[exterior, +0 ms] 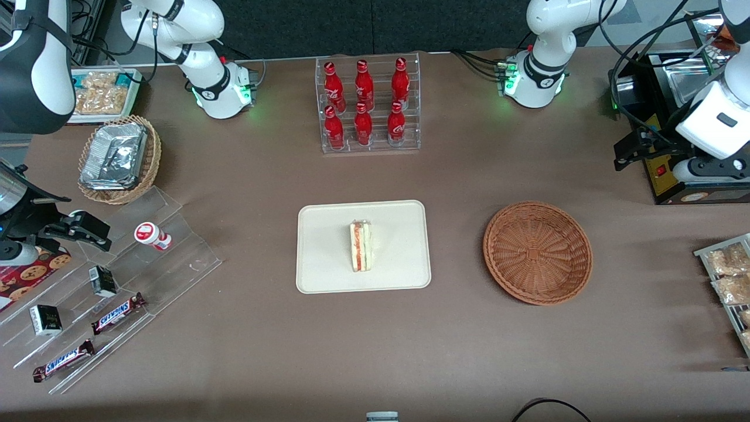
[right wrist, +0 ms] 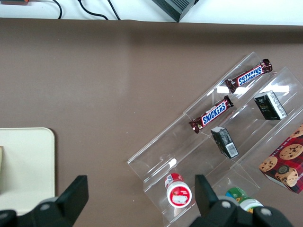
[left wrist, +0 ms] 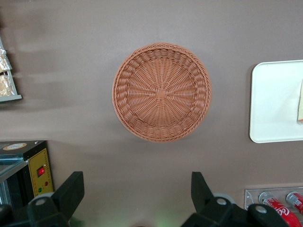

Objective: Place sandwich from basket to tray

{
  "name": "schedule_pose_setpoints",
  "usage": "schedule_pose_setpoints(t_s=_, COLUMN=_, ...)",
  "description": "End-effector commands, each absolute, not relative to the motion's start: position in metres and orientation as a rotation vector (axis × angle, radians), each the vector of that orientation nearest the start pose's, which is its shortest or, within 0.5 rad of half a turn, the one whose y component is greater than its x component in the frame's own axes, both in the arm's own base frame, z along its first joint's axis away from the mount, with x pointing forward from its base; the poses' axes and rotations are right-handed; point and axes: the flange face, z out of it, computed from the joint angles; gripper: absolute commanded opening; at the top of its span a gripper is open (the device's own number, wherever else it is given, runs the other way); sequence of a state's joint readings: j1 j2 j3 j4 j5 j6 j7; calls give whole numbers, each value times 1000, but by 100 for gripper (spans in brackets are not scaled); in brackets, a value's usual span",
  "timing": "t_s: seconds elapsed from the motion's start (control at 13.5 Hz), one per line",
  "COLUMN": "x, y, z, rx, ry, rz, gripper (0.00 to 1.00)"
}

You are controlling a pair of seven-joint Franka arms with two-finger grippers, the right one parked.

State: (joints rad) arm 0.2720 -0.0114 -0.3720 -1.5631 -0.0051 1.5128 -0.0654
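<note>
- I am seeing the sandwich (exterior: 361,245) standing on edge near the middle of the tray (exterior: 328,269), its long axis running toward and away from the front camera, the narrow tip pointing away from that camera and the orange and green filling stripes facing up.
- My gripper (left wrist: 137,196) is hanging high over the table, jaws spread wide and holding nothing; the basket (left wrist: 162,92) is lying just ahead of the fingertips (left wrist: 71,189), with the tray off to one side of them.
- Everything is sitting on a brown tabletop (exterior: 469,351); a clear rack of red bottles (exterior: 366,102) is standing farther from the front camera than the tray.
- Only the wrist view is showing me both jaws; the front view is showing the whole sandwich, while the wrist view is catching just a sliver of it.
</note>
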Motion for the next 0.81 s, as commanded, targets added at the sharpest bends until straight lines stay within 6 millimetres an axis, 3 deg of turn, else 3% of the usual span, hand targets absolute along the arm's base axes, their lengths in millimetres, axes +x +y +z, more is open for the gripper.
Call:
schedule_pose_setpoints(t_s=0.0, x=540, y=-62, z=634, rx=-3132, ry=74, rz=81, gripper=100)
schedule_pose_setpoints(t_s=0.22, x=542, y=-51, z=634, rx=-3141, ry=51, rz=77, gripper=100)
schedule_pose_setpoints(t_s=0.74, x=537, y=-54, z=639, rx=-3140, ry=53, rz=70, gripper=100)
